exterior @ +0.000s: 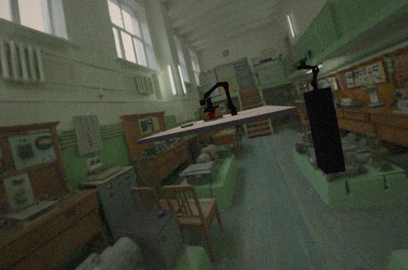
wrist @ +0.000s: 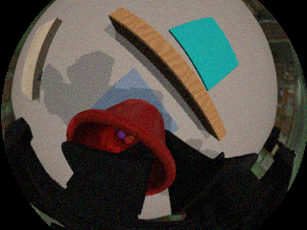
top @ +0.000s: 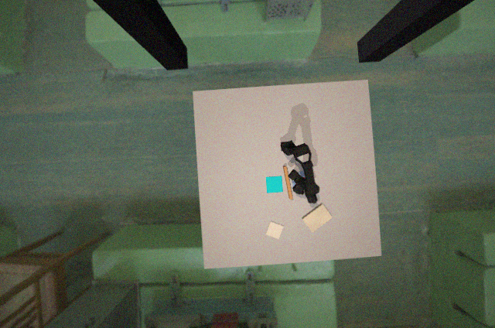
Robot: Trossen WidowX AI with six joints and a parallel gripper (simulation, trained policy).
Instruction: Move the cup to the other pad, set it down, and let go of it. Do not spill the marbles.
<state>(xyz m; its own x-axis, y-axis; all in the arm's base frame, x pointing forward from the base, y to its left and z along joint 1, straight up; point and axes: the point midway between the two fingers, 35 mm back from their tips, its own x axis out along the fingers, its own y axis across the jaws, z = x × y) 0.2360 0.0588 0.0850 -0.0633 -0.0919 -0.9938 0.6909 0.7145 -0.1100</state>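
Your gripper (exterior: 211,113) (wrist: 159,132) is clamped on the red cup (exterior: 211,115) (wrist: 144,115), which looks tilted, flared at the rim, with purple and orange marbles (wrist: 126,137) visible inside.

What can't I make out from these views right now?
- How many marbles the red cup holds: in the wrist view the jaws and the rim cover part of its inside.
- Whether the cup's base touches the blue pad: the cup's body hides it in the wrist view; too small in the exterior view.
- The cup from above: the arm covers it in the top view.
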